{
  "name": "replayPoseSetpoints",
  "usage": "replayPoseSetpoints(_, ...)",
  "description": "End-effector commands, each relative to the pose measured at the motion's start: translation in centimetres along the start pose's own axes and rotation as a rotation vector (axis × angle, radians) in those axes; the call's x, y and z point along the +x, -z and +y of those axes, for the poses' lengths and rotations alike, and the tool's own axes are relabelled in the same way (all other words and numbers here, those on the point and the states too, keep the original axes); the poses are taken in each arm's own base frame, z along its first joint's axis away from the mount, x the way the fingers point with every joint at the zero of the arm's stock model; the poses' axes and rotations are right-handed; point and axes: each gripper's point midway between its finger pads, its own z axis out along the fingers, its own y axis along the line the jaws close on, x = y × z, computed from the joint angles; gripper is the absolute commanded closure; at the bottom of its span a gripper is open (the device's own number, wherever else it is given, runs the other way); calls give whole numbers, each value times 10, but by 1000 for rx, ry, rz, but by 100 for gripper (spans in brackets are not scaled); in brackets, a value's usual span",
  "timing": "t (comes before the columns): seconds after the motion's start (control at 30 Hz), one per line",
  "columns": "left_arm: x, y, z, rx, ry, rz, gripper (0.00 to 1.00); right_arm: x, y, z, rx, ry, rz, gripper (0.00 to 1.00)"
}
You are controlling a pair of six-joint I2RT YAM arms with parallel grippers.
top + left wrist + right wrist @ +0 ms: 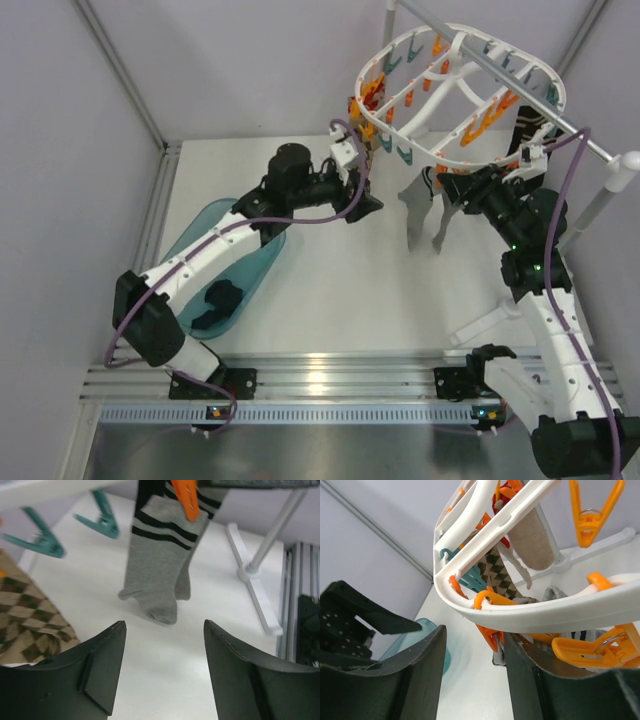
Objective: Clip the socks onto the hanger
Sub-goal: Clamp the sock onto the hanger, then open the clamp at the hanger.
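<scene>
The white oval hanger [462, 92] hangs at the upper right with orange and teal pegs. A grey sock with black stripes [159, 567] dangles from an orange peg [186, 501]; it also shows under the ring's near side [415, 205]. A brown-and-beige patterned sock [30, 630] hangs to its left. A dark sock [216, 305] lies in the teal tub [250, 265]. My left gripper [165, 630] is open and empty, a little back from the grey sock. My right gripper [475, 635] is open just below the hanger's rim [520, 611], with an orange peg [492, 630] beside its right finger.
A black sock [525, 125] hangs on the hanger's far right side. The metal rod and white stand [600, 190] rise at the right, with the stand's foot [255, 592] on the table. The two grippers are close together under the hanger.
</scene>
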Motion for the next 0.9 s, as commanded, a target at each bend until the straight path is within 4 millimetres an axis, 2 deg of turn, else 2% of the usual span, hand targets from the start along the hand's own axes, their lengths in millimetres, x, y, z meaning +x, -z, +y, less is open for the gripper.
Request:
replayPoseSetpoints(0.0, -52, 21, 19, -89, 49, -238, 31, -27, 8, 12, -36, 65, -50, 51)
replayPoseSetpoints(0.07, -63, 25, 23, -97, 29, -304, 27, -29, 8, 7, -25, 80, -54, 51)
replayPoseSetpoints(0.13, -59, 21, 28, -110, 6, -315, 26, -27, 8, 5, -27, 84, -45, 51)
replayPoseSetpoints(0.17, -60, 18, 31, -104, -16, -335, 26, -32, 9, -4, 1, 88, -57, 51)
replayPoseSetpoints(0.2, -62, 16, 30, -89, -34, -351, 26, -32, 9, -5, 0, 94, -55, 51)
replayPoseSetpoints(0.27, -59, 11, 23, -24, -91, -374, 27, -34, 8, -9, 8, 97, -53, 51)
replayPoseSetpoints(0.33, -68, 11, 8, 61, -188, -457, 27, -34, 8, -11, 11, 101, -49, 51)
replayPoseSetpoints(0.37, -63, 3, 9, 74, -196, -454, 28, -34, 8, -13, 14, 100, -47, 51)
replayPoseSetpoints(0.43, -70, -3, 12, 79, -213, -485, 29, -33, 8, -15, 14, 105, -41, 51)
replayPoseSetpoints(0.47, -63, -12, 16, 78, -208, -479, 29, -33, 8, -15, 14, 106, -40, 51)
replayPoseSetpoints(0.53, -71, -16, 18, 78, -248, -521, 30, -34, 8, -16, 16, 108, -38, 51)
replayPoseSetpoints(0.57, -63, -25, 24, 77, -245, -510, 30, -33, 8, -16, 16, 109, -35, 51)
replayPoseSetpoints(0.63, -70, -29, 31, 59, -254, -538, 30, -33, 9, -16, 15, 114, -34, 51)
replayPoseSetpoints(0.67, -64, -36, 34, 59, -249, -532, 30, -33, 9, -17, 16, 118, -32, 51)
replayPoseSetpoints(0.7, -64, -39, 37, 57, -252, -536, 30, -33, 9, -16, 15, 120, -34, 51)
replayPoseSetpoints(0.73, -73, -40, 39, 53, -260, -557, 30, -33, 8, -17, 15, 119, -31, 51)
replayPoseSetpoints(0.77, -68, -47, 42, 55, -250, -552, 30, -33, 8, -16, 15, 123, -30, 51)
replayPoseSetpoints(0.83, -75, -51, 45, 49, -261, -572, 30, -33, 8, -17, 14, 124, -26, 51)
replayPoseSetpoints(0.87, -70, -59, 48, 41, -255, -570, 30, -34, 8, -16, 11, 128, -28, 51)
